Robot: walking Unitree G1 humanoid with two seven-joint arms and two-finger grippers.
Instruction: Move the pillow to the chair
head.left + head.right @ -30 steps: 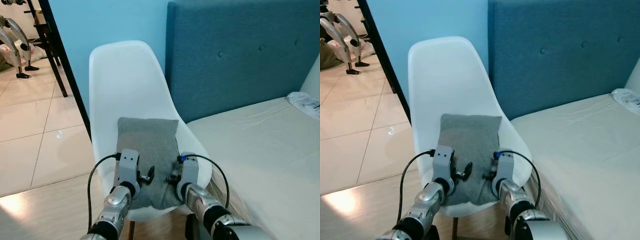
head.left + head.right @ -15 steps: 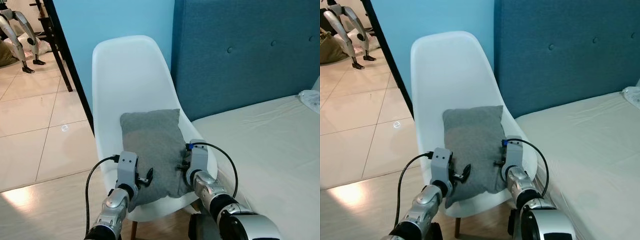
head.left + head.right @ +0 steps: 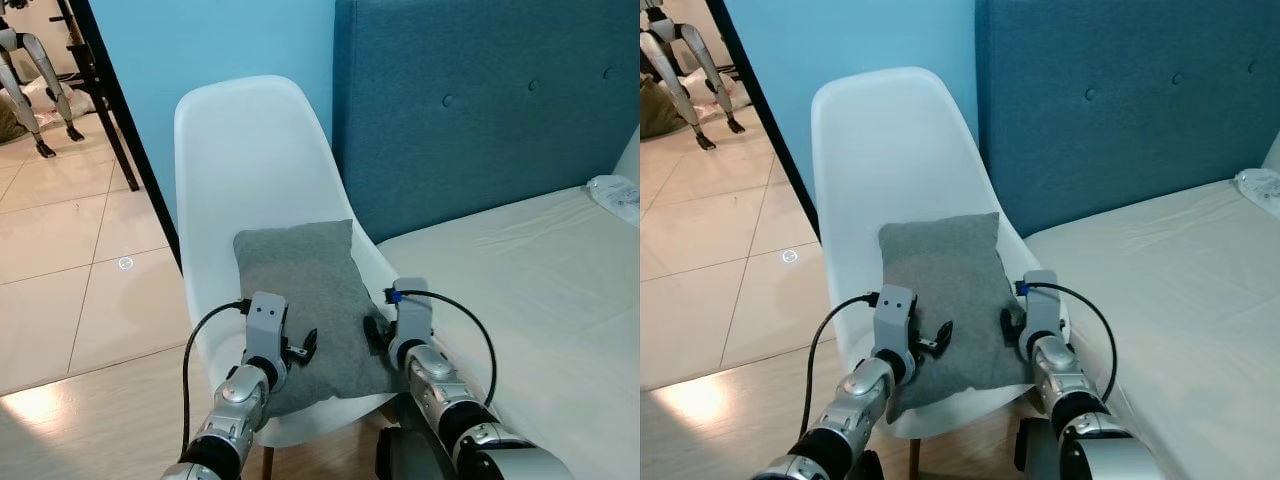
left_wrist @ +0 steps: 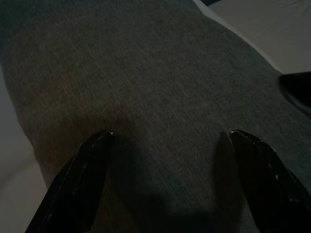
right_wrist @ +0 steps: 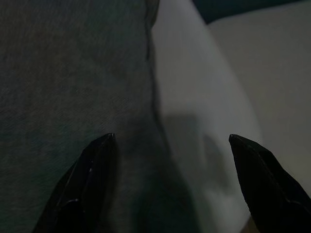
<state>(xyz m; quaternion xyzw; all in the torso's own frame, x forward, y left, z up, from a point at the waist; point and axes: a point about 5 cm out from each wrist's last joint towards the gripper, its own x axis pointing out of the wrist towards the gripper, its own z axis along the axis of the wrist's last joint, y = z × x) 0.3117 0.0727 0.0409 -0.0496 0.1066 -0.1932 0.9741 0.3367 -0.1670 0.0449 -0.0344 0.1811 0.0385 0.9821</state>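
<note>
Lying on white chair, unlabelled grey pillow; both hands spread apart.

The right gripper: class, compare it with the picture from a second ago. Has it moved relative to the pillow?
Yes. The right gripper has shifted outward from over the grey pillow to its bed-side edge, beside the white chair rim, fingers open.

A bed with a pale sheet lies just to the right of the right hand, its tufted teal headboard rising beyond. Behind stands a light blue wall. Left of the left hand, glossy beige floor tiles run toward a black frame.
</note>
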